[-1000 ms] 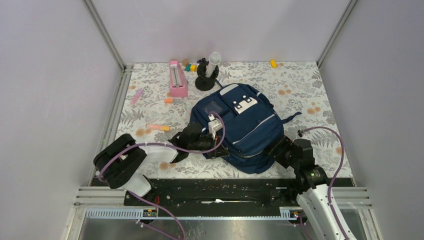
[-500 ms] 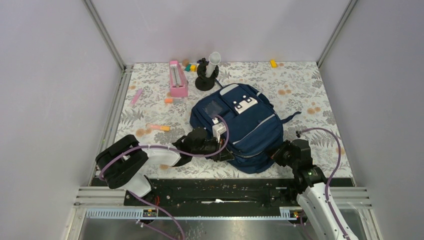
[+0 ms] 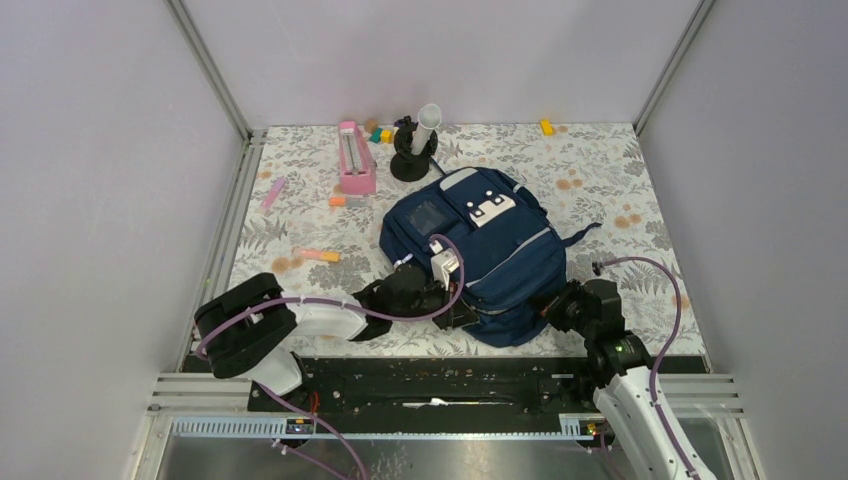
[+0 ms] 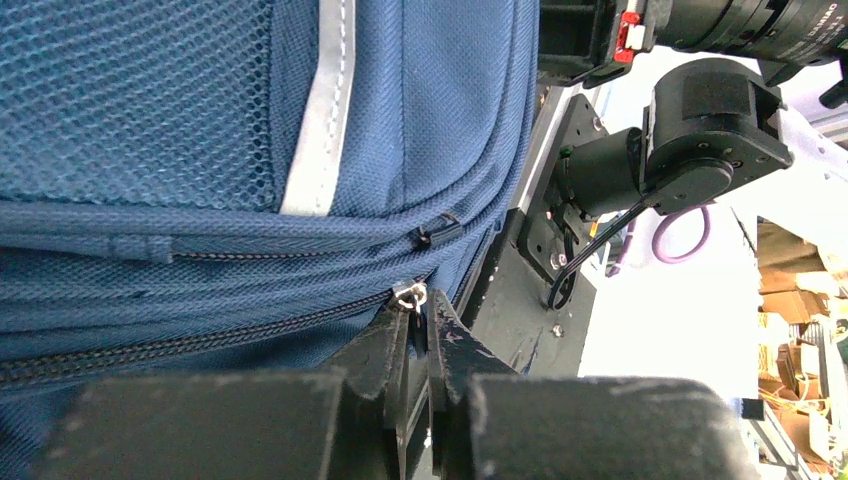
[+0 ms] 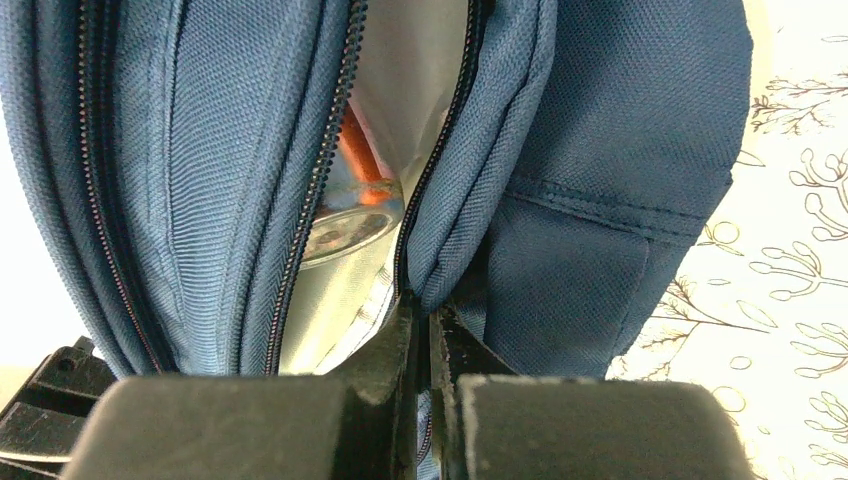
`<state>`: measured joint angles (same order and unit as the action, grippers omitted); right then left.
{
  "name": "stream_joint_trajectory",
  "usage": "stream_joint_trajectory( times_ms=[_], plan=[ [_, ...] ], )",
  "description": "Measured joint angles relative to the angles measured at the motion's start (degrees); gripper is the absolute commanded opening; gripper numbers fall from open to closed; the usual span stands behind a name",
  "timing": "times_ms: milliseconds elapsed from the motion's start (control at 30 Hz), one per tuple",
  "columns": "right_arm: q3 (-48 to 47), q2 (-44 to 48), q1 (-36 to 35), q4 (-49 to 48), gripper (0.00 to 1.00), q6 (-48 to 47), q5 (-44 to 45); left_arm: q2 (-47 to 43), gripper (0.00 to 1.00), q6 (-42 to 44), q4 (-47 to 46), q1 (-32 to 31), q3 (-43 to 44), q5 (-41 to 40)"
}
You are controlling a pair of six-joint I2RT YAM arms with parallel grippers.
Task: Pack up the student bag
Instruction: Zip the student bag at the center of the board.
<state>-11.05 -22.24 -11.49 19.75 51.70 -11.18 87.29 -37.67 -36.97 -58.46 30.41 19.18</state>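
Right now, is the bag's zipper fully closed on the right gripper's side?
No: on the student bag the zipper teeth stand apart, showing light lining inside.

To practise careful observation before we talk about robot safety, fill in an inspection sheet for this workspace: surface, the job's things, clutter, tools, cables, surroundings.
Surface: floral-patterned table, with the bag lying on it.
Job's things: student bag lies front up; one zip gapes, showing pale lining and an orange item inside.
Clutter: pink case, black stand holding a white tube, pink marker, orange-pink pen, small coloured blocks near the far edge.
Tools: left tool shut on the zip pull; right tool shut on the student bag's open zip edge.
Cables: purple cables loop off both arms.
Surroundings: plain grey walls, metal frame posts.
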Motion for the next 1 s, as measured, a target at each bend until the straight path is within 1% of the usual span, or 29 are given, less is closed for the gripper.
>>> stream_joint_trajectory(
  times_ms=[133,233,400,633,733,867,900,933,967,1000],
  plan=[
    [0.87,0.09,-1.22,-1.31,0.00,1.25,0.79,0.00,0.00,-0.52,0.66,-1.38,0.87,-1.95],
    [1.07,-0.76,-3.48,-2.56,0.00,2.05,2.27,0.00,0.00,-1.29,1.07,-2.43,1.16,-3.52],
    [1.05,-4.50,-10.67,-5.55,0.00,3.56,7.26,0.79,0.00,-2.84,1.20,-4.00,1.92,-5.99],
    [0.09,-12.79,-21.11,-10.67,0.00,5.35,16.31,1.07,0.00,-5.95,1.31,-4.79,1.99,-10.12],
    [-0.81,-16.31,-24.52,-12.87,0.00,5.77,19.15,1.07,0.00,-6.62,1.33,-4.96,1.99,-11.80],
    [-1.81,-19.30,-27.12,-14.32,0.00,5.99,21.75,0.96,0.00,-7.28,1.42,-4.98,1.81,-13.38],
    [-1.95,-19.32,-27.43,-14.29,0.05,5.99,22.14,0.76,0.00,-7.37,1.66,-5.01,1.70,-13.66],
    [-1.97,-19.15,-27.61,-14.25,0.14,5.97,22.36,0.42,0.00,-7.39,1.95,-5.05,1.57,-13.92],
    [-1.97,-18.62,-27.80,-13.90,0.28,5.97,22.64,-0.15,0.00,-7.39,2.21,-5.07,1.29,-14.14],
    [-1.97,-17.62,-27.98,-13.22,0.39,5.86,22.80,-1.05,0.00,-7.39,2.80,-5.11,0.90,-14.43]
  ],
)
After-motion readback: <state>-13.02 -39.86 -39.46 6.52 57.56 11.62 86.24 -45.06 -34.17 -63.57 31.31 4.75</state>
